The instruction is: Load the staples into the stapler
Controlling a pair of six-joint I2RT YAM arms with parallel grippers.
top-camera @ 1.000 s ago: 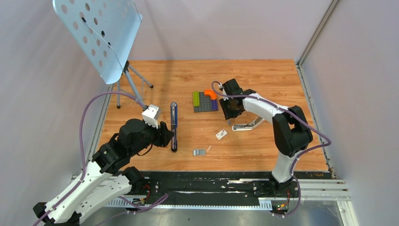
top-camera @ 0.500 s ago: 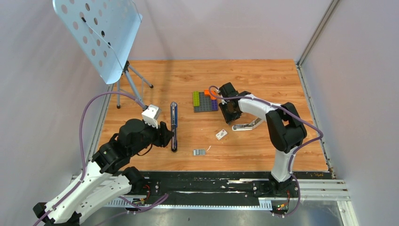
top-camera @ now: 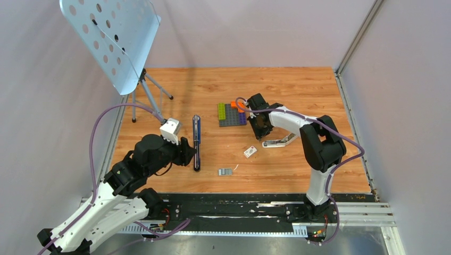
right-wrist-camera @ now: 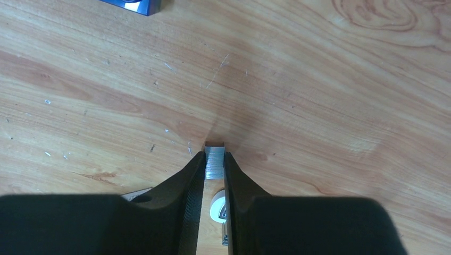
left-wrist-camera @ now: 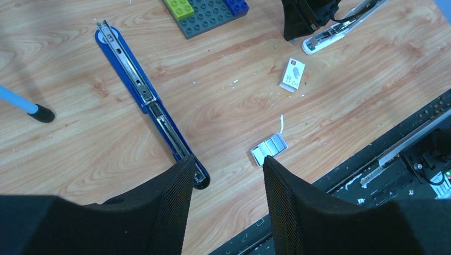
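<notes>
The little white cardboard box (left-wrist-camera: 293,74) lies flat on the table (top-camera: 298,90), right of centre; I cannot tell whether anything is inside it. The stapler (top-camera: 197,142) is swung open flat on the left half with its silver channel facing up. Its long axis runs near to far, black end towards me, and from here I can't make out any staples in the channel. A grey staple strip (left-wrist-camera: 269,149) lies loose close to the near edge, its long axis roughly left to right. My right claw (right-wrist-camera: 214,156) is pinched onto a ridged grey piece (right-wrist-camera: 215,166), probably more staples. It sits low over the wood just near of the block plate (top-camera: 231,114), beside a second, white stapler. My left claw (left-wrist-camera: 227,162) is half open, hovering by the stapler's near end
</notes>
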